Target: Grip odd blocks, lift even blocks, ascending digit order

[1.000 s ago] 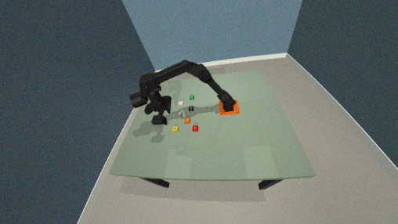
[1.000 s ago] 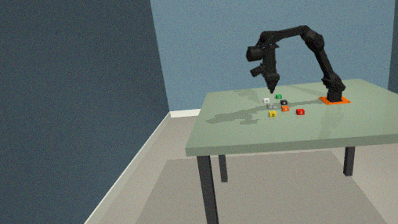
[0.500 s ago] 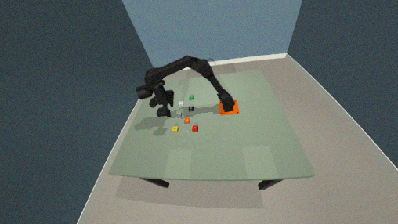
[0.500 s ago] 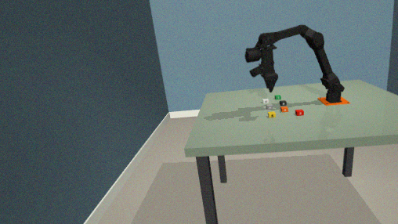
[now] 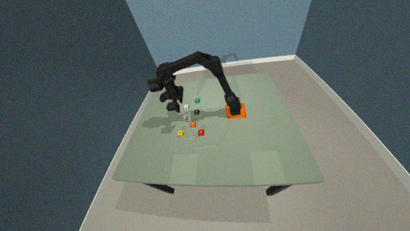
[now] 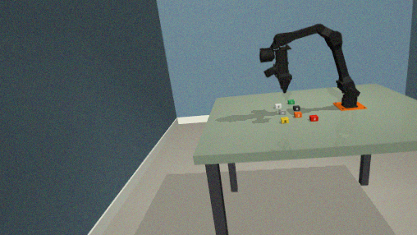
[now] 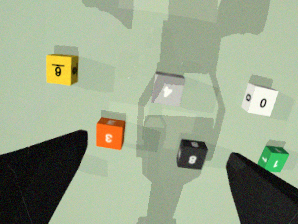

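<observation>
My gripper (image 5: 179,107) (image 6: 285,91) (image 7: 159,150) is open and empty, high above the blocks. In the wrist view the orange block (image 7: 110,136) (image 5: 193,124) (image 6: 298,115) shows 3 and the black block (image 7: 192,156) (image 5: 196,112) (image 6: 296,108) shows 8, both between the finger lines. The grey block (image 7: 168,90) (image 5: 186,118) (image 6: 282,112) shows 4, further up. The white block (image 7: 262,101) (image 5: 186,107) (image 6: 278,106) shows 0, and the green block (image 7: 275,159) (image 5: 197,100) (image 6: 291,102) shows 1, at right. The yellow block (image 7: 61,70) (image 5: 180,133) (image 6: 284,120) shows an underlined digit, seemingly 9. The red block (image 5: 201,132) (image 6: 313,118) is outside the wrist view.
The blocks stand close together on the green table (image 5: 226,165) (image 6: 246,144). The arm's orange base plate (image 5: 242,115) (image 6: 362,107) is to their right in the top and exterior views. The arm arches over the table, and its shadow falls across the blocks.
</observation>
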Action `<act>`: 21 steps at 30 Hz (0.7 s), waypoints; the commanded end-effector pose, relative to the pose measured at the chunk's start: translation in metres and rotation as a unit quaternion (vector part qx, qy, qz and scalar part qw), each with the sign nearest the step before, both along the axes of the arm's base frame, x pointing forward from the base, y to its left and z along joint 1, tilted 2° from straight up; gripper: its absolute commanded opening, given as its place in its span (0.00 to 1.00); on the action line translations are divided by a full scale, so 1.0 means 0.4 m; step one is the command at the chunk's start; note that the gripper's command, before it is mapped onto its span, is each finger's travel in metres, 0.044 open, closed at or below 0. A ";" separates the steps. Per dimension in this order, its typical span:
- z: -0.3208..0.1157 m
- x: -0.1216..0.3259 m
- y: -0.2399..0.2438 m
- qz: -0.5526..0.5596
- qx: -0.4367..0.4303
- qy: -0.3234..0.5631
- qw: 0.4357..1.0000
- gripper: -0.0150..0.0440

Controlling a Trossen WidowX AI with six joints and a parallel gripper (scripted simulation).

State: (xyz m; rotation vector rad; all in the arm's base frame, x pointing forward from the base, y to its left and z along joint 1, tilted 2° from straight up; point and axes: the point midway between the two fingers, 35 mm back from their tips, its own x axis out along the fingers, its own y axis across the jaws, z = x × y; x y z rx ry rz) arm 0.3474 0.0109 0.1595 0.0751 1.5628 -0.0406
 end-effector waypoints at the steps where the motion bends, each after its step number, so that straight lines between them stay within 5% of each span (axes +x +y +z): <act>1: 0.005 -0.001 -0.003 0.002 0.001 -0.005 1.000 0.93; 10: 0.005 0.000 -0.010 0.002 0.001 -0.005 1.000 0.93; 17: 0.002 0.013 -0.278 0.001 -0.004 -0.007 1.000 0.93; 21: 0.001 0.008 -0.306 0.001 -0.005 -0.005 1.000 0.93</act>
